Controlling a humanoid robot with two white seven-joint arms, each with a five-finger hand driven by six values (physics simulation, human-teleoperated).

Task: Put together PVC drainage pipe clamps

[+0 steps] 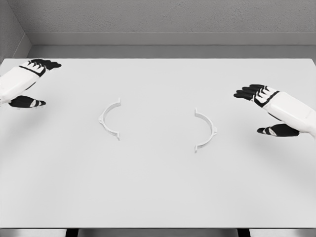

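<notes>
You have two white clamp halves lying flat on the white table (158, 197), both toward the middle and well apart from each other. The left clamp half (110, 119) is a semicircular arc that bulges to the left, its open side facing right; the right clamp half (205, 130) mirrors it, bulging to the right with its open side facing left, so the two hollows face one another across a bare stretch of tabletop. Each arc carries a small tab on its outer curve, but the detail there is too fine for you to read. Your left hand (27, 81) sits at the far left edge, well clear of the left clamp half, fingers extended and spread with the thumb set apart below them, holding nothing. Your right hand (269, 108) sits at the right side, near but not touching the right clamp half, likewise with straight, parted fingers and the thumb held below, nothing in its grip. Both forearms are cut off by the picture's edges, so you see only the hands and white wrists. White parts on a white surface make the clamp edges faint. You cannot tell whether either hand rests on the table or hovers above it.
</notes>
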